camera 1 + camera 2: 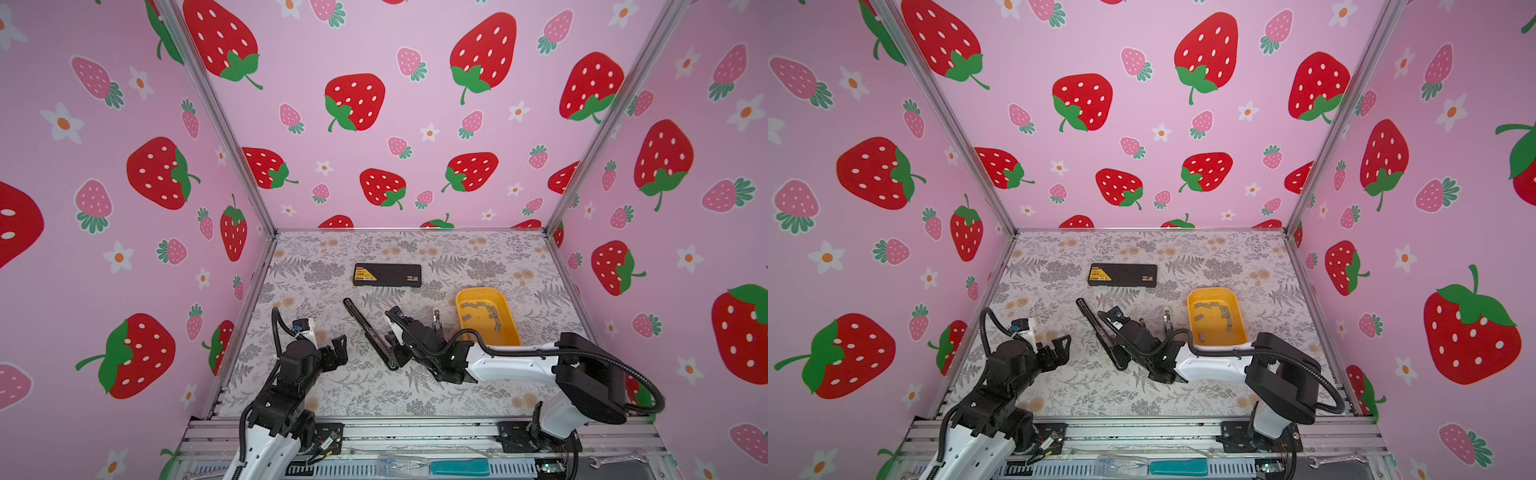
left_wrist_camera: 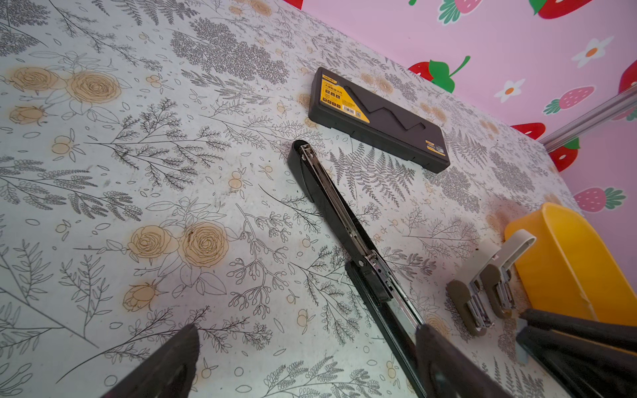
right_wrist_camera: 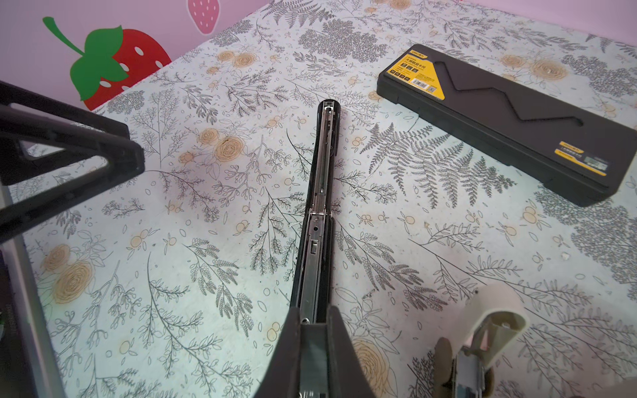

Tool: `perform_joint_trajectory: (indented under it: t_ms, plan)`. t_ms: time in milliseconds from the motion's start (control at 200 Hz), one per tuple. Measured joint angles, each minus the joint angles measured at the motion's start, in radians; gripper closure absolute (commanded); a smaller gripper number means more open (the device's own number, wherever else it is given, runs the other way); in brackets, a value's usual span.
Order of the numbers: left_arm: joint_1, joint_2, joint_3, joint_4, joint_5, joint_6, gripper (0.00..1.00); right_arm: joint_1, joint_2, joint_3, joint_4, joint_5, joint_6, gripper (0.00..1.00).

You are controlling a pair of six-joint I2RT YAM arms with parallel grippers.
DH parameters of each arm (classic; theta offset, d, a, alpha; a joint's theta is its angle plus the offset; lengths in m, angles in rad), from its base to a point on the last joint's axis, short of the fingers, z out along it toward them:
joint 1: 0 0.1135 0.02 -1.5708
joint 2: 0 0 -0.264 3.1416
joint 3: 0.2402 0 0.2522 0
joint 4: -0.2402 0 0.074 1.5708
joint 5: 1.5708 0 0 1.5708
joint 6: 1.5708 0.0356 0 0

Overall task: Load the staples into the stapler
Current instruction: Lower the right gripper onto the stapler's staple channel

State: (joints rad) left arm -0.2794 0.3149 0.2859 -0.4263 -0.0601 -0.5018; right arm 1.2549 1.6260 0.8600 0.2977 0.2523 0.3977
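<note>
Landmark: black stapler [image 1: 367,330], opened flat.
- Left of it: bare table [image 1: 353,395], clear up to the left gripper [image 1: 340,349], jaws spread.
- Beyond its far tip: black case [image 1: 387,274], apart, with a passable gap.
- Right of it: two small staplers [image 2: 484,255] just beside the yellow tray [image 1: 510,328]; cramped.
- Near end: right gripper [image 3: 319,330] above it, clamped on a strip of staples.

right jaws clamp a strip of staples above the near end of the black stapler [image 3: 319,193], opened flat on the floral desk [image 3: 172,241], black case [image 3: 517,138] nearby.
</note>
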Motion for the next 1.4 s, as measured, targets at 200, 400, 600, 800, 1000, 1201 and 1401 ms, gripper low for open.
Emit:
perform_joint_trajectory:
  t_ms: [200, 400, 600, 800, 1000, 1201, 1401]
  plan:
    - [0.000, -0.021, 0.000, -0.003, 0.000, 0.000, 0.01, 0.002, 0.049, 0.001, 0.029, -0.003, -0.001, 0.93]
    - [0.000, -0.034, 0.000, -0.005, -0.002, -0.001, 0.01, 0.004, 0.071, 0.001, 0.061, -0.014, -0.004, 0.93]
    - [0.000, -0.034, 0.000, -0.005, -0.003, -0.001, 0.01, 0.004, 0.108, 0.006, 0.082, -0.035, -0.009, 0.94]
    - [0.000, -0.034, 0.000, -0.005, -0.003, -0.001, 0.01, 0.004, 0.137, 0.024, 0.085, -0.047, -0.018, 0.94]
    - [0.000, -0.034, 0.000, -0.005, -0.009, -0.001, 0.01, 0.004, 0.161, 0.042, 0.091, -0.055, -0.028, 0.94]
    - [0.000, -0.034, 0.000, -0.005, -0.010, -0.001, 0.01, 0.004, 0.173, 0.054, 0.090, -0.055, -0.029, 0.94]
    - [0.000, -0.033, 0.000, -0.005, -0.011, -0.001, 0.01, 0.003, 0.174, 0.055, 0.090, -0.055, -0.029, 0.94]
